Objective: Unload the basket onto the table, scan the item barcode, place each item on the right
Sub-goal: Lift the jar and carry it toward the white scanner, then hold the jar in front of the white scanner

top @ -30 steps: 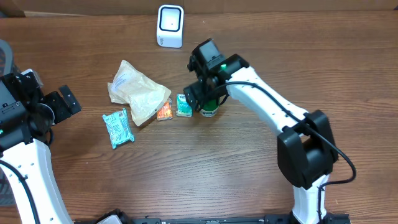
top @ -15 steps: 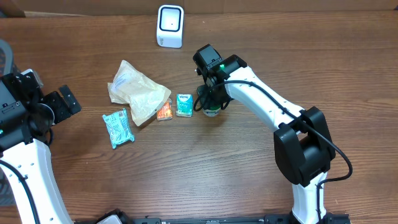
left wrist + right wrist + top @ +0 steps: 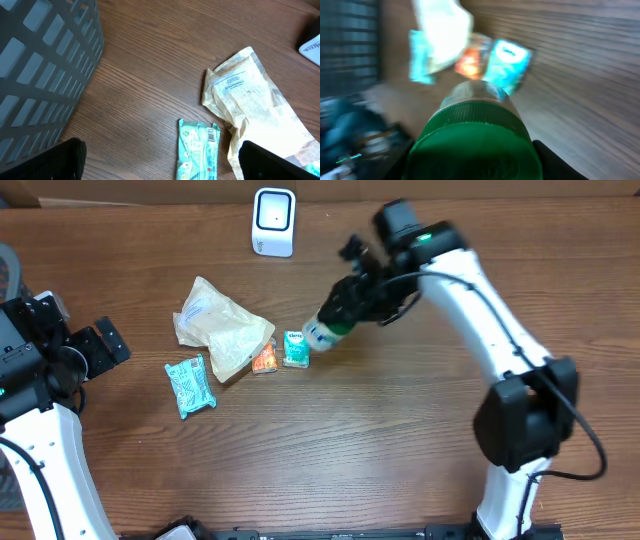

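Overhead: the right hand (image 3: 345, 312) clasps a small bottle (image 3: 322, 332) by its green-capped end, tilted above the bench (image 3: 380, 440) beside a teal packet (image 3: 294, 348); the left hand (image 3: 95, 345) is spread open, empty. The bottle looks light, rigid and slick, likely to twist. Left wrist: bottle out of frame. Right wrist: the cap (image 3: 477, 145) fills a blurred view; no barcode readable

Overhead top-down; both wrists close, oblique.
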Robot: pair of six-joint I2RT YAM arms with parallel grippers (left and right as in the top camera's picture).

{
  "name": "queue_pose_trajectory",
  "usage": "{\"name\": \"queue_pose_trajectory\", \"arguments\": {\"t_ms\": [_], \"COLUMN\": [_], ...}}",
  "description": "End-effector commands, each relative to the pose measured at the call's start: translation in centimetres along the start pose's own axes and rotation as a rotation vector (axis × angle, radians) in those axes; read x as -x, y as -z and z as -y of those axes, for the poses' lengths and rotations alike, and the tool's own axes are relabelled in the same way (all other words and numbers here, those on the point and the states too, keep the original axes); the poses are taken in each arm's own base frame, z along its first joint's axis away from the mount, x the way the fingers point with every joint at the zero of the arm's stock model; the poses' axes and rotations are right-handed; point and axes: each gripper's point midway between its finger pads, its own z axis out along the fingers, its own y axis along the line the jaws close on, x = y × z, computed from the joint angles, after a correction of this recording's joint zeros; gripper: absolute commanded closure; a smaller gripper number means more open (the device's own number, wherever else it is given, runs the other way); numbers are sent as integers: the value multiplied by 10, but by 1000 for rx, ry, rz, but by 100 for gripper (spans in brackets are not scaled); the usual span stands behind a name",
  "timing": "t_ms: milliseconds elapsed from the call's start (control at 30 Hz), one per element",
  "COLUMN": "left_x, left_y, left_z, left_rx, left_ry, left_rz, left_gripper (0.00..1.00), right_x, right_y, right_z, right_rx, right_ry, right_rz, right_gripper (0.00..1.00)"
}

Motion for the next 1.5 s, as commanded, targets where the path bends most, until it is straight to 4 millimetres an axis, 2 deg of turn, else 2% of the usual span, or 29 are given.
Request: {"name": "queue_pose_trajectory", "arguments": {"t_ms": [0, 133, 267, 500, 567, 633, 733, 833, 867, 967, 1067, 1200, 1333, 1367, 1467], "left_x": [4, 4, 4, 4, 4, 4, 4, 4, 4, 4, 4, 4, 4, 4, 4], "left_y": [2, 2, 2, 2, 2, 2, 2, 2, 2, 2, 2, 2, 2, 2, 2], "left_z": [1, 1, 1, 1, 1, 1, 1, 1, 1, 1, 1, 1, 1, 1, 1], "left_rx": [-10, -10, -10, -10, -10, -10, -10, -10, -10, -10, -10, -10, -10, -10, -10], "left_ry": [-25, -25, -25, -25, -25, -25, -25, -25, -25, -25, -25, -25, -25, -25, -25], "left_rz": [8, 8, 8, 8, 8, 8, 8, 8, 8, 8, 8, 8, 8, 8, 8], "left_gripper": [0, 0, 1, 0, 0, 0, 1, 0, 0, 0, 0, 0, 1, 0, 0], "right_x": [4, 0, -4, -9, -9, -1, 18, 36, 41, 76, 105, 144, 185, 209, 231], "right_y": [90, 132, 145, 139, 129, 105, 74, 65, 67, 97, 113, 105, 87, 76, 68], "right_z": [-66, -64, -53, -48, -46, -36, -23, -27, -30, -52, -58, -40, -7, 0, 2], "right_rx": [423, 585, 592, 541, 492, 352, 109, -44, -80, -258, -352, -437, -547, -573, -618], "right_ry": [179, 167, 183, 209, 209, 149, 40, 33, 39, 113, 161, 217, 234, 334, 485], "right_rz": [159, 235, 275, 255, 229, 179, 176, 236, 260, 443, 579, 674, 764, 812, 855], "right_gripper": [56, 56, 56, 57, 58, 59, 59, 59, 59, 59, 59, 58, 58, 62, 61]}}
